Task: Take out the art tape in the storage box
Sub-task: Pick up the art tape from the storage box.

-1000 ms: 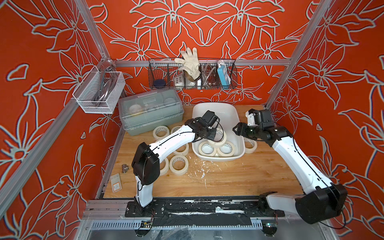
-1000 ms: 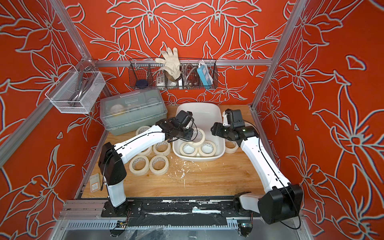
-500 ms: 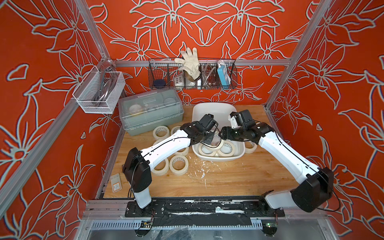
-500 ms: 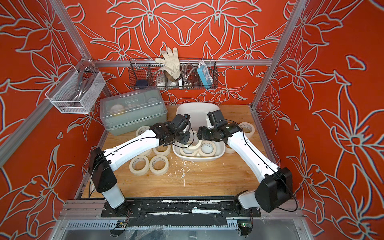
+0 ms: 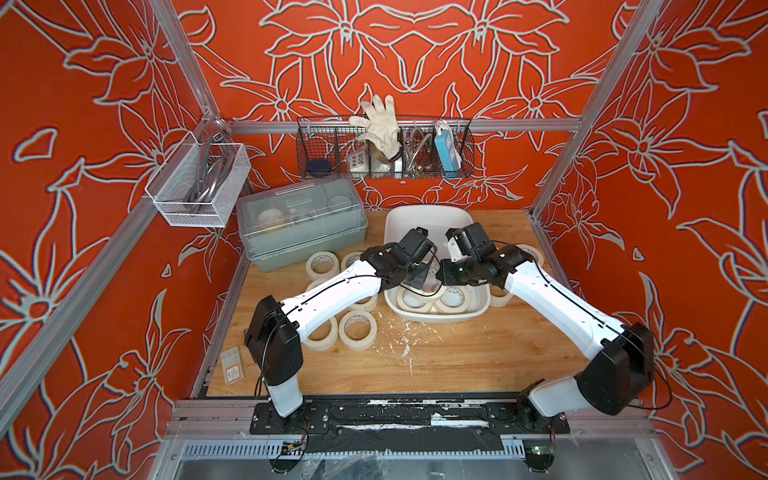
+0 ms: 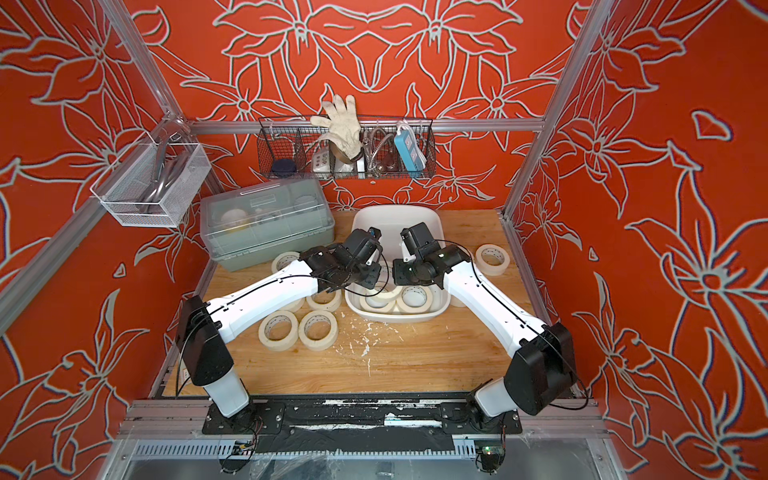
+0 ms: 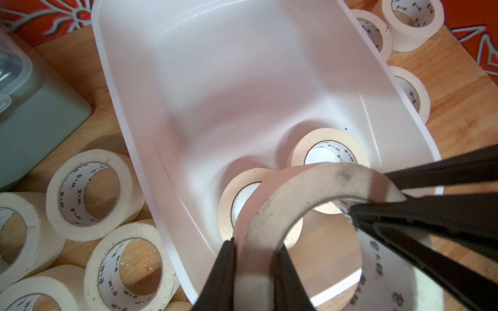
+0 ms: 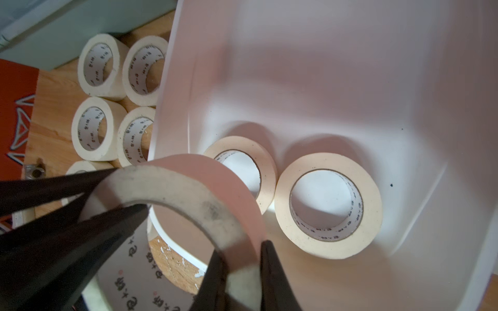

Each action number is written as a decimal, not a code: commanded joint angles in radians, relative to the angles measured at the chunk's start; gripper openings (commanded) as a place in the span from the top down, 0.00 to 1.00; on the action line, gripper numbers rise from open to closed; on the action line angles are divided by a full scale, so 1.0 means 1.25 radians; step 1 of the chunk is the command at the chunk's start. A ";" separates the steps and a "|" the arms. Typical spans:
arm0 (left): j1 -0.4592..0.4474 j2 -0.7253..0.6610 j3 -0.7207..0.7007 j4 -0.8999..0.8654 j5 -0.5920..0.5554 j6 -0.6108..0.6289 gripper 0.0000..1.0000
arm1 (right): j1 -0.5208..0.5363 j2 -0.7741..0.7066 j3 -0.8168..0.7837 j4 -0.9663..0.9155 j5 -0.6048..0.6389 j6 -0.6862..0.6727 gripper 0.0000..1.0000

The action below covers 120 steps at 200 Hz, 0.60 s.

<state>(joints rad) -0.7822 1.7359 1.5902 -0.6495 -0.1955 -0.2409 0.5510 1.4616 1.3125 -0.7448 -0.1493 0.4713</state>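
A second ago the right tool was off to the right of the storage box. Now it has come in over the box and pinches the same roll of art tape that the left tool grips. The roll hangs just above the box, mid-frame in both top views. Two more rolls lie flat inside the box. Other rolls sit on the worktop left and right of it.
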 commanded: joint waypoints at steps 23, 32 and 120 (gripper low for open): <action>0.002 -0.071 -0.019 0.041 0.062 -0.038 0.53 | -0.019 -0.017 0.025 -0.024 0.104 -0.017 1.00; 0.004 -0.077 -0.020 0.046 0.070 -0.046 0.44 | -0.024 -0.020 0.026 -0.027 0.110 -0.022 1.00; 0.022 -0.128 -0.063 0.091 0.059 -0.093 0.19 | -0.266 -0.068 -0.025 -0.060 0.139 0.028 1.00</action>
<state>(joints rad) -0.7685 1.6009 1.5318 -0.5640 -0.1146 -0.3374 0.3092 1.4334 1.3106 -0.8154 -0.0151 0.4469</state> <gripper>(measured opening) 0.803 0.186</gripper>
